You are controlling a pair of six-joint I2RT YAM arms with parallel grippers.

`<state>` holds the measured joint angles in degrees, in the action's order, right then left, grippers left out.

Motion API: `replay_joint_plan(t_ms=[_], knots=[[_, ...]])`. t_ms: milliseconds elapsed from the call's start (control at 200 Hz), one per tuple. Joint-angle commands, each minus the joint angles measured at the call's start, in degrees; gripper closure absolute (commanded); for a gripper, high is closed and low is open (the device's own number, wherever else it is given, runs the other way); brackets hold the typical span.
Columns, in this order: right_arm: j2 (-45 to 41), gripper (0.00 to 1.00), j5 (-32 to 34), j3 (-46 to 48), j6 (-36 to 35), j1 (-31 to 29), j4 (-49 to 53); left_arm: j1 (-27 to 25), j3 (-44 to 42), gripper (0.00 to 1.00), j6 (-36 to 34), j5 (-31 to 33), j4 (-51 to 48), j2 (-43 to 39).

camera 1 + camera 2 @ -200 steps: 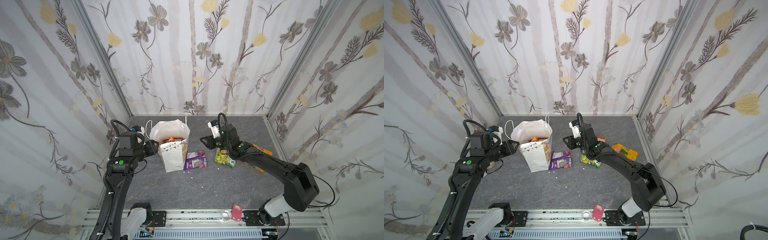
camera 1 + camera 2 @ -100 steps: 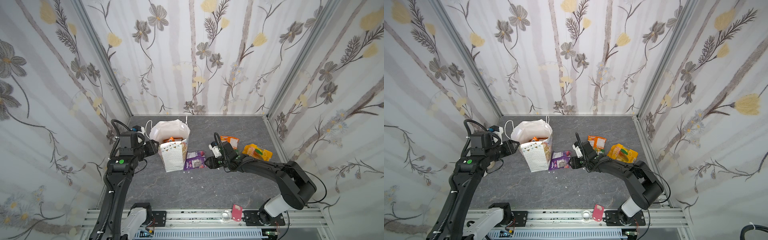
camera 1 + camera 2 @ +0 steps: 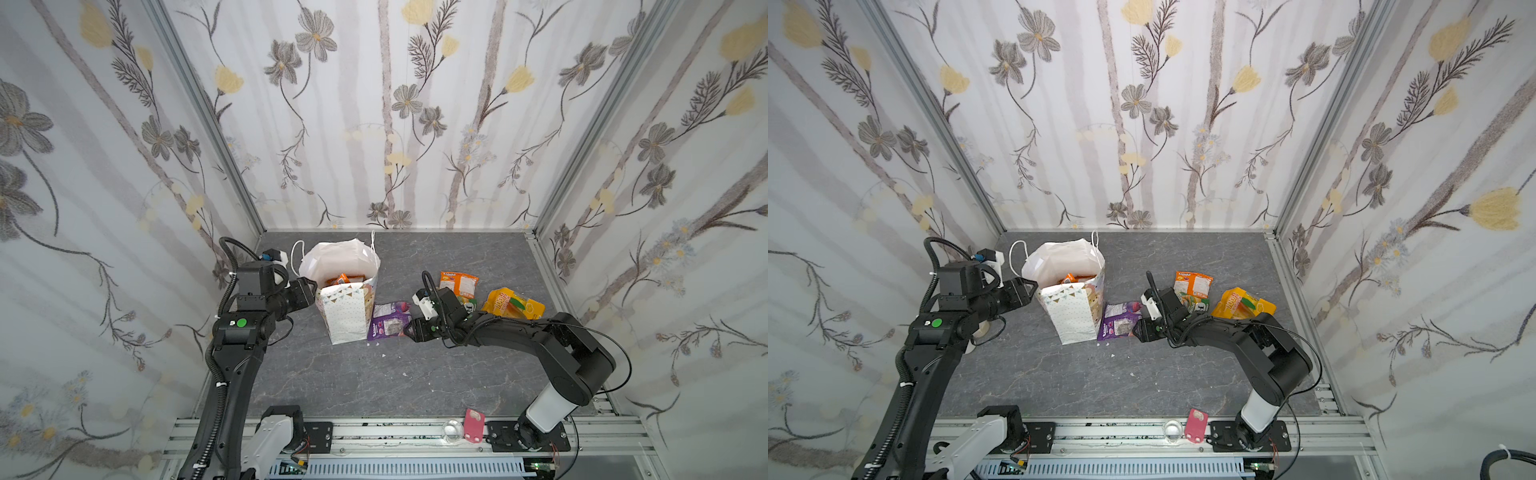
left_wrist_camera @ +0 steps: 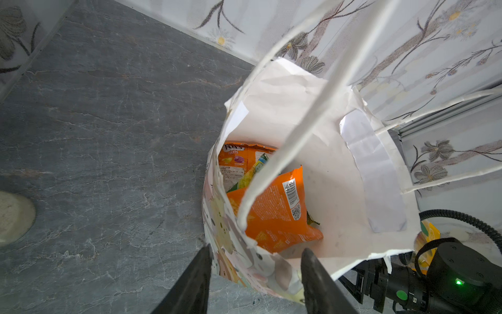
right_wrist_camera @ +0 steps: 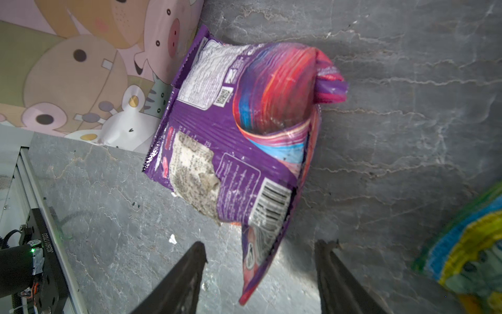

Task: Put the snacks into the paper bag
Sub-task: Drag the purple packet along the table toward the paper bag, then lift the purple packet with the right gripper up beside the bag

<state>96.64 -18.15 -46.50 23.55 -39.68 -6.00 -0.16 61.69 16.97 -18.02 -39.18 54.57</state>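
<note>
The white paper bag [image 3: 345, 320] [image 3: 1073, 316] stands upright left of centre, mouth open. Orange snacks [image 4: 274, 217] lie inside it, one marked FOX'S. My left gripper [image 3: 312, 291] [image 4: 256, 251] is open at the bag's left rim, one finger outside the wall and one inside. A purple packet [image 3: 388, 320] [image 5: 231, 136] leans against the bag's right side. My right gripper [image 3: 409, 328] [image 5: 262, 244] is open, low over the floor, with the purple packet's near corner between its fingers. On the floor behind it lie an orange packet [image 3: 457, 282], a yellow-orange packet [image 3: 513, 305] and a green packet [image 3: 1196, 303], the last partly hidden by the arm.
Floral walls close in the grey floor [image 3: 374, 382] on three sides. A pink tag [image 3: 473, 426] and a clear round piece [image 3: 452, 430] sit on the front rail. White crumbs [image 3: 384, 356] lie in front of the bag. A pale disc [image 4: 13, 217] rests on the floor left of it.
My right gripper has come down from beside the bag's top, toward the front, to the purple packet's edge. The left arm and the bag have stayed put.
</note>
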Motion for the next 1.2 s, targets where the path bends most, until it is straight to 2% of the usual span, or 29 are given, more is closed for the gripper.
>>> replay_joint_plan(t_ms=[0, 180, 515, 669, 859, 1194], knots=[[0.6, 0.39, -1.3, -0.6, 1.0, 0.0, -4.0, 0.1, 0.7, 0.47, 1.6, 0.8, 2.1, 0.2], [2.6, 0.51, -2.5, -1.4, 2.0, -0.1, -6.0, 0.1, 0.4, 0.43, 2.7, 2.7, 3.2, -0.5], [2.3, 0.85, -2.2, -1.6, 1.8, -0.1, -5.4, 0.1, -1.2, 0.42, 2.7, 1.8, 3.9, -0.8], [1.5, 0.93, -1.8, -1.4, 2.0, -0.1, -5.5, 0.1, -1.2, 0.42, 2.4, 2.2, 3.8, -1.2], [-2.8, 1.0, -0.6, 0.2, 2.0, -0.2, -7.4, 0.1, -1.6, 0.42, 2.1, 2.8, 3.7, -1.3], [-13.7, 1.0, -0.8, 2.9, 1.7, -0.3, -8.9, 0.1, -2.5, 0.42, 2.6, 3.3, 5.0, -1.0]])
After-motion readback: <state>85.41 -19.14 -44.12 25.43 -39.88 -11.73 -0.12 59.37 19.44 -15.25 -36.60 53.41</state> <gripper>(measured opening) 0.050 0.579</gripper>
